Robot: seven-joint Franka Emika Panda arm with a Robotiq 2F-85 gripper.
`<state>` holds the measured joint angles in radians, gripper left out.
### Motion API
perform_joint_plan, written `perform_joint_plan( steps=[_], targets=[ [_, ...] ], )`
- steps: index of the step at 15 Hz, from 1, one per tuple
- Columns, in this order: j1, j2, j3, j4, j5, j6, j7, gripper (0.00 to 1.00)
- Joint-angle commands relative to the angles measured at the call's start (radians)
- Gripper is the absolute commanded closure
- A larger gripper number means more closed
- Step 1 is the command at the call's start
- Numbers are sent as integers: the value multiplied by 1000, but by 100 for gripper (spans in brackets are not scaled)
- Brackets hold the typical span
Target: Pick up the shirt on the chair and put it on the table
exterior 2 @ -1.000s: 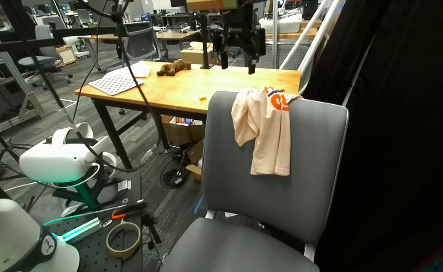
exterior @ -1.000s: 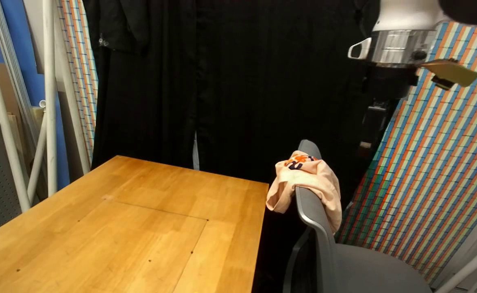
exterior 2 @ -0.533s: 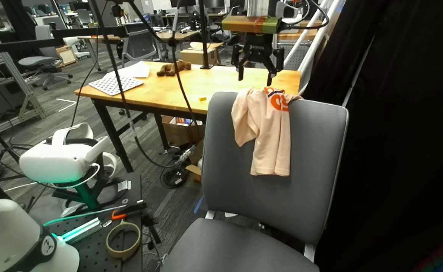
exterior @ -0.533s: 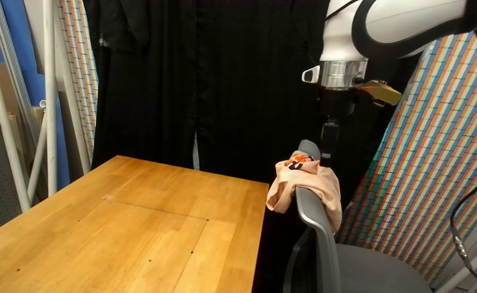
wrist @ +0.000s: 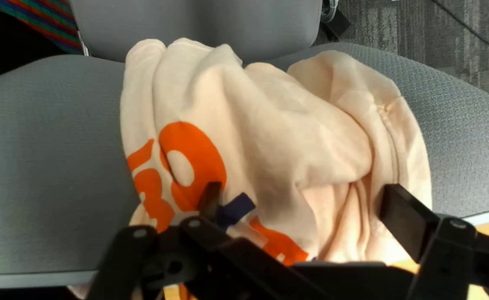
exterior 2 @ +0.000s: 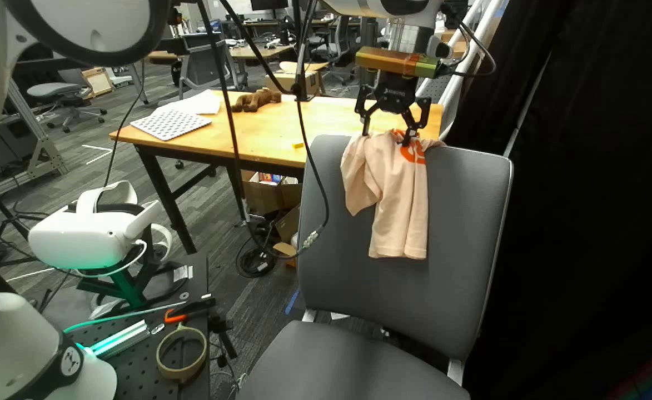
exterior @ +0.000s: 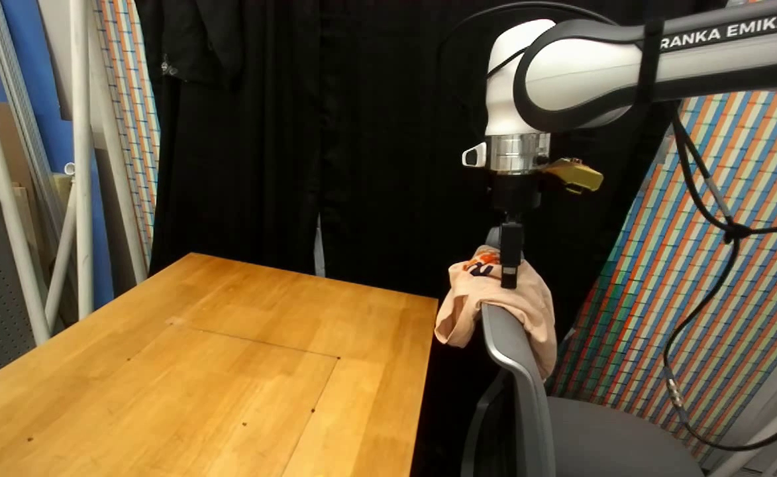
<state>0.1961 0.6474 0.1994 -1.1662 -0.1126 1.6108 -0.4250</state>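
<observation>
The shirt is pale peach with orange and dark blue print. It hangs over the top edge of the grey chair's backrest in both exterior views, the shirt on the chair. The wooden table stands behind the backrest. My gripper points down at the shirt's top, fingers apart along the backrest. In the wrist view my gripper is open, with shirt cloth below and between its fingers. Whether the fingertips touch the cloth I cannot tell.
On the table lie a brown plush toy, a white perforated sheet and a small yellow block. Cables hang from the arm near the backrest. A black curtain stands beside the chair and table. A white headset sits nearby.
My gripper has moved toward the table and down, from above and beside the chair to right over the shirt. It has stayed open. The shirt has barely moved.
</observation>
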Motion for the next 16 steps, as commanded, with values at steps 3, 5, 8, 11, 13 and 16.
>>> perform_joint_plan(
  steps=[3,5,8,11,13,16],
  targets=[
    [18,120,-4,191,6,-103,-37,49],
    [20,137,-5,211,5,-112,-39,65],
    [19,158,-7,250,9,-141,-42,88],
    [19,162,-2,278,-5,-176,-37,95],
    [40,135,1,280,-26,-179,-47,92],
    [98,64,8,282,-83,-164,-74,92]
  ],
)
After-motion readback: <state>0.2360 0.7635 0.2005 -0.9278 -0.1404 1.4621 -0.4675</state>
